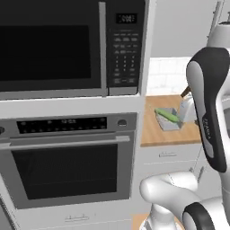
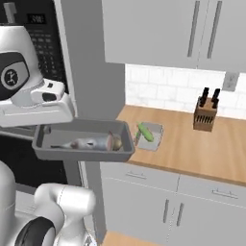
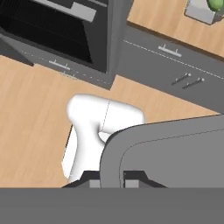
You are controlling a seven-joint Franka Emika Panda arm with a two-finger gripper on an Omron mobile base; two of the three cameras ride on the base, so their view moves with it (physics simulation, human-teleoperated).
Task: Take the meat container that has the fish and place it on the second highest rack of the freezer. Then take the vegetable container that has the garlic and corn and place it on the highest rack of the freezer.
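Wooden kitchen counter point(image 2: 202, 144) runs beneath white cabinets. Nearest, the gripper point(image 3: 111, 181), jaws clamped on a rim, holds the dark fish tray point(image 2: 84, 142) level in the air, long side running left to right. The fish point(image 2: 89, 143) lies lengthwise. Farther back, the light tray point(image 2: 150, 136) with green corn point(image 2: 145, 132) sits on the counter.

Microwave point(image 1: 67, 47) above black oven point(image 1: 67, 161); knife block point(image 2: 205, 115) (dark handles) on wooden counter point(image 2: 206, 149).

vegetable container point(image 1: 170, 122) in plain view beside arm
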